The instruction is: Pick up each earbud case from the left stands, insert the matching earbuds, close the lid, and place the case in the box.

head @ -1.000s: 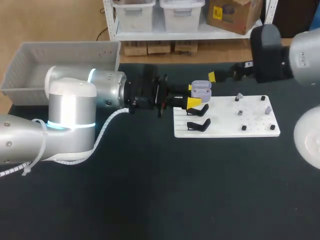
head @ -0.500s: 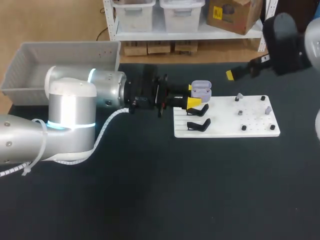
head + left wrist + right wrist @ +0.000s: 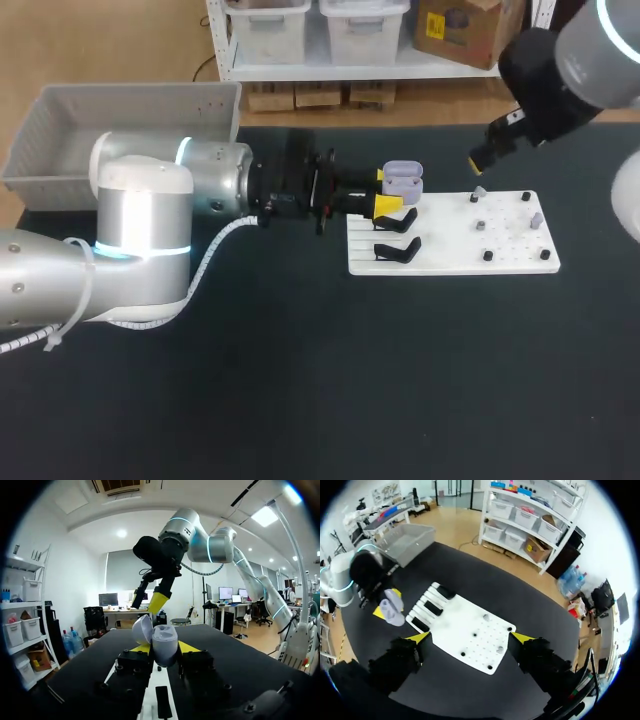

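Left gripper (image 3: pixel 386 191), at the upper middle of the frame, is clamped on one lilac earbud case (image 3: pixel 402 180), lid open, over the upper-left corner of the white board (image 3: pixel 450 240). Two black stands (image 3: pixel 397 220) sit just below the case. Right gripper (image 3: pixel 477 165) hangs at upper right, fingers spread wide and holding nothing. One grey box (image 3: pixel 120 110) lies at upper left

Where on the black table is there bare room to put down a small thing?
The wide black table top between the white peg board and the near edge is bare, also the strip right of the board. Crowded: the board's left end, where the left end effector holds the open lavender earbud case by the black stands.
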Robot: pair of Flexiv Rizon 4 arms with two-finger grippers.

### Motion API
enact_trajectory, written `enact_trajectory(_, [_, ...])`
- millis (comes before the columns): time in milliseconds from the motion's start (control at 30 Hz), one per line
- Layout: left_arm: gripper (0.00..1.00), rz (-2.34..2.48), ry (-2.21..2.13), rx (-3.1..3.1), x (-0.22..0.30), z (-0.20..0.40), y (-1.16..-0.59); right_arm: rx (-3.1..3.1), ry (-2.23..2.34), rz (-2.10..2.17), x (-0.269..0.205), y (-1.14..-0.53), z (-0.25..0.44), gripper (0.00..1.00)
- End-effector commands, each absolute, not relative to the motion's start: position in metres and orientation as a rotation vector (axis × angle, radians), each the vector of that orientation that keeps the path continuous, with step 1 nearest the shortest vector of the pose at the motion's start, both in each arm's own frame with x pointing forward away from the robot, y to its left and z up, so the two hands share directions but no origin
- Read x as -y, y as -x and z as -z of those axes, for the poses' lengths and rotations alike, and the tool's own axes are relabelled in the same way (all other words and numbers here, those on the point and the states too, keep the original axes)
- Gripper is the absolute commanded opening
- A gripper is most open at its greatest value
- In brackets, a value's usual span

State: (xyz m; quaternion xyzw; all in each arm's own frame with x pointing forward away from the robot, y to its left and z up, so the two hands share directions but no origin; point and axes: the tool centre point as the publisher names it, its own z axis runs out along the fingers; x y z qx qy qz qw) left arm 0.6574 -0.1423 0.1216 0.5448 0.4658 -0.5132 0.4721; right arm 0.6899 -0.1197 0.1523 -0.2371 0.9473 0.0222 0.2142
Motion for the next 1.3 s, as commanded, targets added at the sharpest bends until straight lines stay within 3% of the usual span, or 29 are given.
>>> enact_trajectory(33, [0.0, 1.256, -1.333, -1.139, 0.143, -0.121, -0.657, -2.636, 0.548, 0.33, 0.124, -0.694, -0.144, 1.0])
enact_trajectory(567, [0.0, 1.256, -1.333, -1.139, 0.143, -0.121, -0.657, -2.742, 0.361, 0.28, 0.173, -0.666, -0.098, 1.0])
enact_trajectory(1300, [0.0, 1.256, -1.333, -1.139, 0.143, -0.121, -0.657, -2.755, 0.353, 0.284, 0.174, -0.667, -0.098, 1.0])
